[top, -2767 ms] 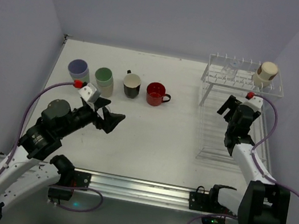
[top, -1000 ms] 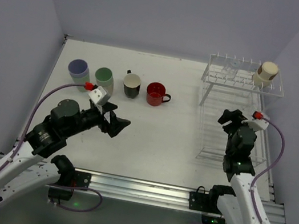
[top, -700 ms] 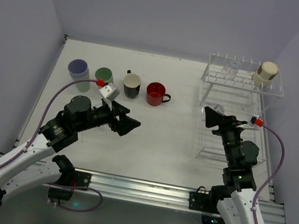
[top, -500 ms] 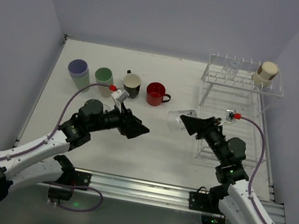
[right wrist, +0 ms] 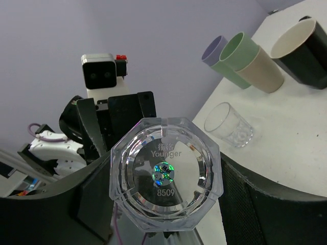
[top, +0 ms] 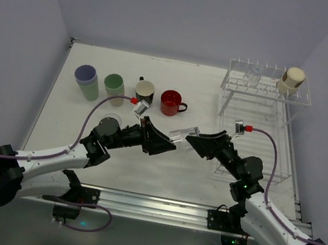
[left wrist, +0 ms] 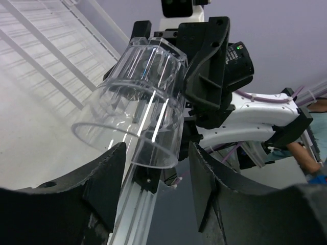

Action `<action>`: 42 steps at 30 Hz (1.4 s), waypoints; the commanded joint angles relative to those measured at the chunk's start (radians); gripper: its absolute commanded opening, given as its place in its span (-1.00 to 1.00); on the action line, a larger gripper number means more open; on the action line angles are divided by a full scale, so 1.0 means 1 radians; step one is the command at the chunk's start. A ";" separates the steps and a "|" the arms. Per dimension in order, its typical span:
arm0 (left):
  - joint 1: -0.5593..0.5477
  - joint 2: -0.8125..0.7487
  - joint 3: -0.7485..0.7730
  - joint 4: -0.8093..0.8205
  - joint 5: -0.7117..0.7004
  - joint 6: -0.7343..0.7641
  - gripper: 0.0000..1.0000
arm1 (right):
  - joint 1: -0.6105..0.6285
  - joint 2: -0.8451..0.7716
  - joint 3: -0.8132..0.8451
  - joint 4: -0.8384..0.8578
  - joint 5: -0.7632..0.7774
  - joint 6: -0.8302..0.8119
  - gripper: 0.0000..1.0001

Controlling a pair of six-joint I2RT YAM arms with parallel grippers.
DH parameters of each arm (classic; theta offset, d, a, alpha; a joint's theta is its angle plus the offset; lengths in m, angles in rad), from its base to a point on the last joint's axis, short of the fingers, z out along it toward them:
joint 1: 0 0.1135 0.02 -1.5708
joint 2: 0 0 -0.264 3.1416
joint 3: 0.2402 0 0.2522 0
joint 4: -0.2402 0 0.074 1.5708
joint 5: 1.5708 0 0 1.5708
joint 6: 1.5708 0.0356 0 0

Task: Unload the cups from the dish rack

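My right gripper [top: 194, 139] is shut on a small clear glass [top: 182, 133] and holds it sideways above the table's middle. In the right wrist view the glass's octagonal base [right wrist: 166, 173] faces the camera between my right gripper's [right wrist: 166, 179] fingers. My left gripper [top: 166, 143] is open, its fingertips on either side of the glass's open rim. In the left wrist view the glass's rim sits between my left gripper's fingers. A beige tumbler [top: 292, 80] stands on the dish rack's [top: 264, 92] top tier.
Lavender tumbler [top: 86, 80], green tumbler [top: 114, 86], black mug [top: 144, 92] and red mug [top: 170, 102] stand in a row at the back left. Another clear glass [right wrist: 228, 125] stands on the table near the left arm. The rack fills the right side.
My right gripper left the rack with a clear glass and carried it left to the table's middle. My left gripper moved right until its open fingers reached the glass.
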 commanded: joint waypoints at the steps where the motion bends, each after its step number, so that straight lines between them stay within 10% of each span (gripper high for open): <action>1: -0.026 0.046 0.019 0.154 -0.035 -0.042 0.07 | 0.033 0.026 -0.008 0.163 -0.005 0.044 -0.25; 12: -0.036 0.071 0.081 0.107 -0.151 0.056 -1.00 | 0.105 0.103 -0.030 0.197 0.038 0.040 -0.19; 18: -0.033 -0.081 0.177 -0.417 -0.426 0.241 -1.00 | 0.113 0.135 -0.003 0.093 0.029 -0.015 0.97; 26: -0.031 -0.328 0.272 -0.918 -0.708 0.373 -1.00 | 0.113 0.100 0.029 -0.042 0.021 -0.065 0.98; 34: -0.014 -0.168 0.608 -1.567 -1.017 0.309 -1.00 | 0.113 0.025 0.118 -0.334 0.032 -0.204 0.98; 42: 0.283 -0.025 0.682 -1.521 -0.706 0.514 -1.00 | 0.111 -0.017 0.161 -0.524 0.047 -0.298 0.98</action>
